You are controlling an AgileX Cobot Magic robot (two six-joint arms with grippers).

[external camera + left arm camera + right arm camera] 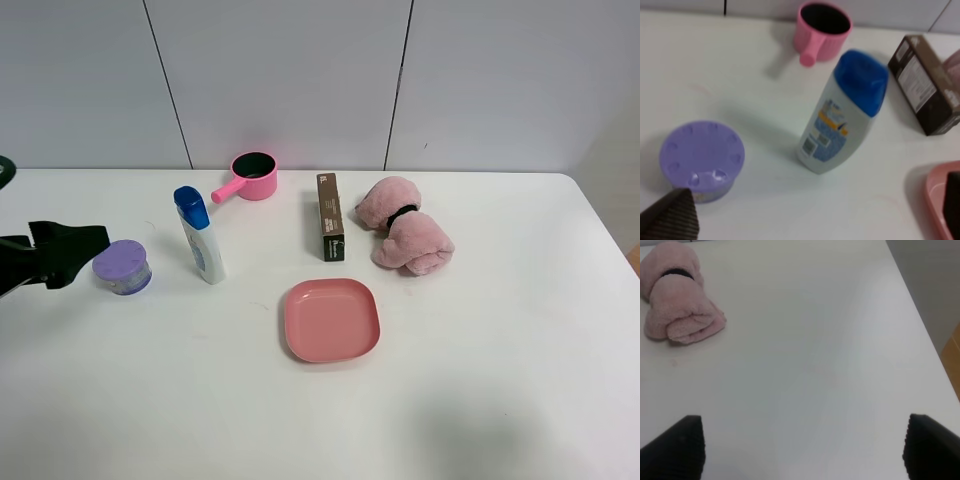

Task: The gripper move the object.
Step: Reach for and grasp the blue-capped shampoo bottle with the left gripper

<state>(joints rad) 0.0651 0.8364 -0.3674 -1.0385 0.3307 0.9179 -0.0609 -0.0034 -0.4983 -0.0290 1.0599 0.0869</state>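
White bottle stands upright on the desk, just beyond the jar, ungrasped. I have the left gripper raised and level beside the jar, spread wide, presumably to take the bottle. Right gripper hangs apart, well clear.

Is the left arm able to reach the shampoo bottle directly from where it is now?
Probably yes, straight: the purple jar stands off to the left of the shampoo bottle; the way to the bottle looks free.
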